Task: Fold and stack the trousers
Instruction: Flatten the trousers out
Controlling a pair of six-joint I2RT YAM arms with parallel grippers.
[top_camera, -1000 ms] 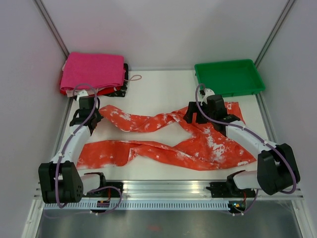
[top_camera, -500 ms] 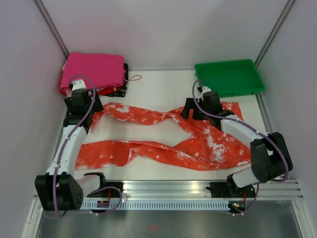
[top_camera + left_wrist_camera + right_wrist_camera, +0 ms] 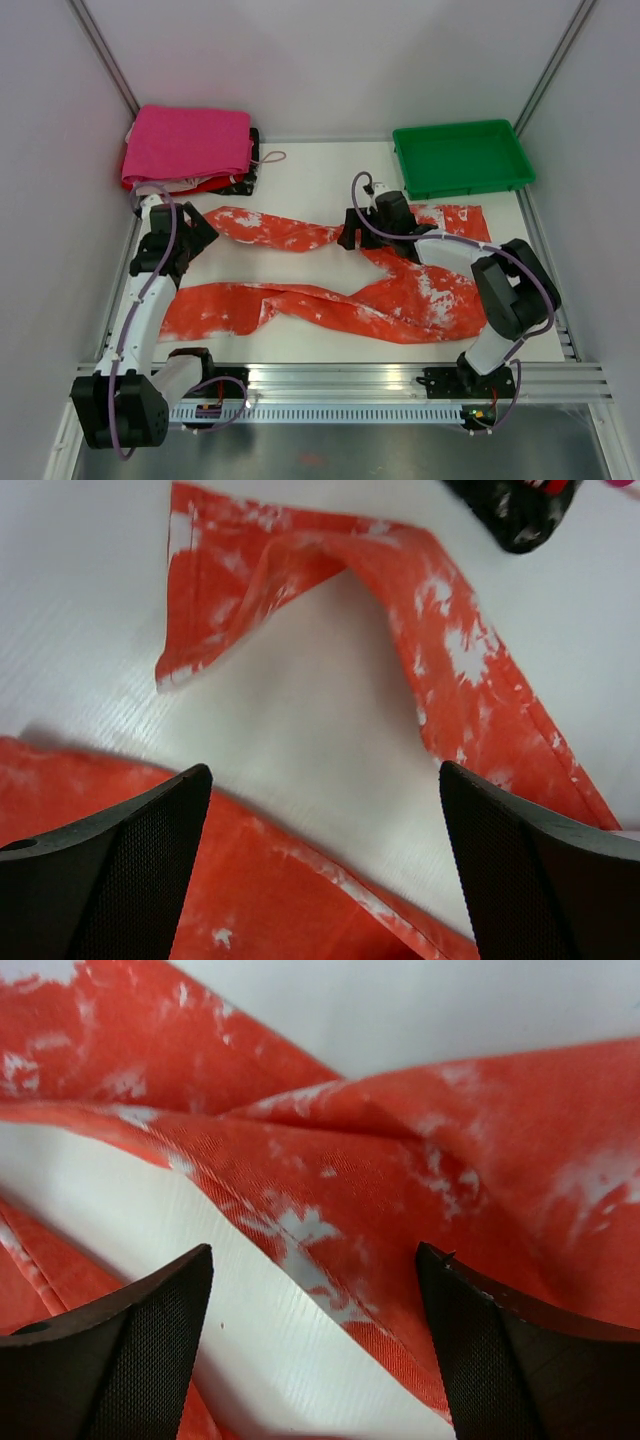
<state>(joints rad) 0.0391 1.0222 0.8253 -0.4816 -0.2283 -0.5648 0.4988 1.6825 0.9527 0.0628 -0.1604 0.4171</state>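
Orange-red trousers with white blotches lie spread on the white table, one leg running to the upper left, the other to the lower left. My left gripper hovers open by the end of the upper leg. In the left wrist view its gripper has nothing between the fingers, only the trousers and table below. My right gripper is open over the crotch area. In the right wrist view its gripper straddles a hem edge of the trousers without pinching it.
A folded pink garment tops a stack at the back left corner. A green tray stands at the back right. Enclosure walls rise on both sides, and a metal rail runs along the near edge.
The left gripper opened, let go of the upper leg and drew back toward me. The right gripper slid left along the trousers and its jaws have narrowed slightly. The upper leg now lies straighter.
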